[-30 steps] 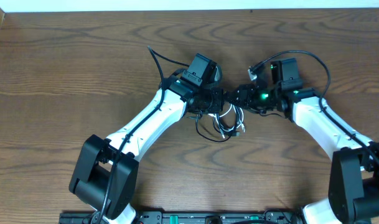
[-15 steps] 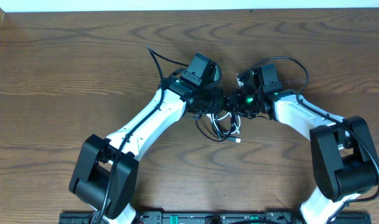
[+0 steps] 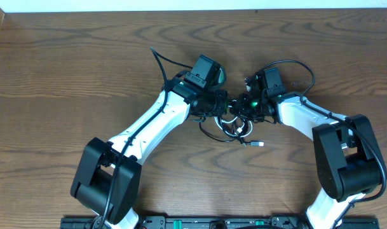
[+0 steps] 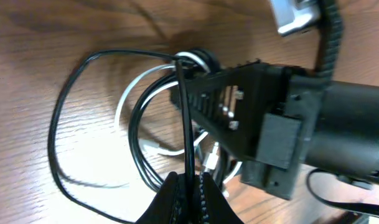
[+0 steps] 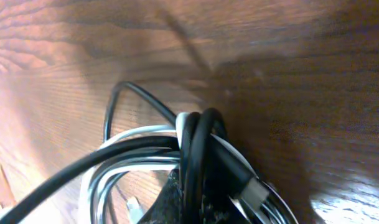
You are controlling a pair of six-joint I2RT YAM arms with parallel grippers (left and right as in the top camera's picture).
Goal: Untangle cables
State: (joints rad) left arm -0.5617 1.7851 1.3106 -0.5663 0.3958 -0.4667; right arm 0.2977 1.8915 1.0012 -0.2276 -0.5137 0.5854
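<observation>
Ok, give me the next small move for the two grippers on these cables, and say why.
Probably draw the two grippers slowly apart. The left gripper is shut on a single black cable strand, the right gripper is shut on the knot where black and white cable loops cross, so a gentle pull may slide the strand free.

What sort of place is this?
Probably a robotics lab bench: a wood-grain table, a left arm and right arm based at its near edge, and tangled cables set out between them.
</observation>
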